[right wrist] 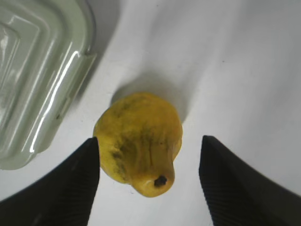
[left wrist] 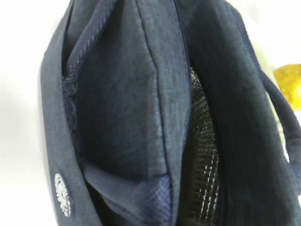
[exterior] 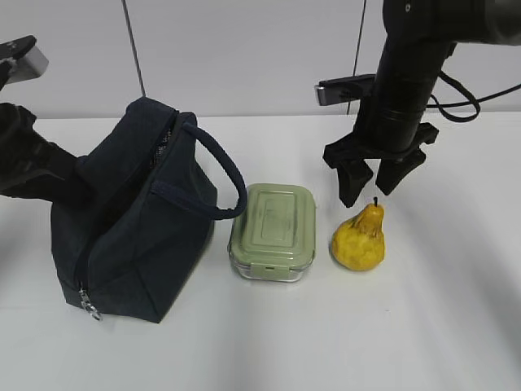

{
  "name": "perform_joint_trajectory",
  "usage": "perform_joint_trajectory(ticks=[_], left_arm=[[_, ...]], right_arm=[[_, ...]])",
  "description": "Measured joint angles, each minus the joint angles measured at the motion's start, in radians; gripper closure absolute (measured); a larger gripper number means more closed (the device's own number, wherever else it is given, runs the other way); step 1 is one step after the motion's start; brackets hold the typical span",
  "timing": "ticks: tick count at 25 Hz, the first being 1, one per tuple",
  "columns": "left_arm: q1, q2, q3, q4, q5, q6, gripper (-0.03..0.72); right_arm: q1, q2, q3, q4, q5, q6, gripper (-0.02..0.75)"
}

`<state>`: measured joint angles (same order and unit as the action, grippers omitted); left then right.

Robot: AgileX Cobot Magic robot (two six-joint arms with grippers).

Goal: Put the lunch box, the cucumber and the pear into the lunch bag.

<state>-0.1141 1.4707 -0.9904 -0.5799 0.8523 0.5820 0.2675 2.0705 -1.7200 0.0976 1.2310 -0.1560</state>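
1. The right claw (exterior: pixel 378 181) hangs above the pear (exterior: pixel 359 238), jaws spread wide and holding nothing; in the right wrist view its two dark ribbed fingers (right wrist: pixel 70 183) flank the fruit without touching it.
2. The pear (right wrist: pixel 139 141) stands upright on the white counter (exterior: pixel 423 326), yellow with brownish blotches and a short dark stem.
3. At the pear's 9 o'clock, just beside it, sits the box (exterior: pixel 273 230): pale sage-green lid, side clips, clear base.
4. At the box's 9 o'clock stands the bag (exterior: pixel 134 220), dark navy, its top gaping, loop handle arching toward the box.
5. The left claw is at the bag's open top; I cannot tell its state. The left wrist view shows the bag's (left wrist: pixel 141 113) open mouth and dark mesh lining.
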Motion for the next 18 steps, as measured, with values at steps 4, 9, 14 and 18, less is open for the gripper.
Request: perform_joint_trajectory(ticks=[4,9,14,18], left_arm=[[0.000,0.000,0.000,0.001,0.002,0.000,0.687],[0.000,0.000,0.000,0.002,0.002,0.000,0.687],[0.000,0.000,0.000,0.002,0.002,0.000,0.687],[0.000,0.000,0.000,0.002,0.003,0.000,0.687]], right_arm=[[0.000,0.000,0.020,0.002,-0.002,-0.008,0.232],[0.000,0.000,0.022,0.002,-0.004,-0.014,0.232],[0.000,0.000,0.035,0.004,-0.010,-0.024,0.232],[0.000,0.000,0.069,0.017,-0.011,-0.038,0.232]])
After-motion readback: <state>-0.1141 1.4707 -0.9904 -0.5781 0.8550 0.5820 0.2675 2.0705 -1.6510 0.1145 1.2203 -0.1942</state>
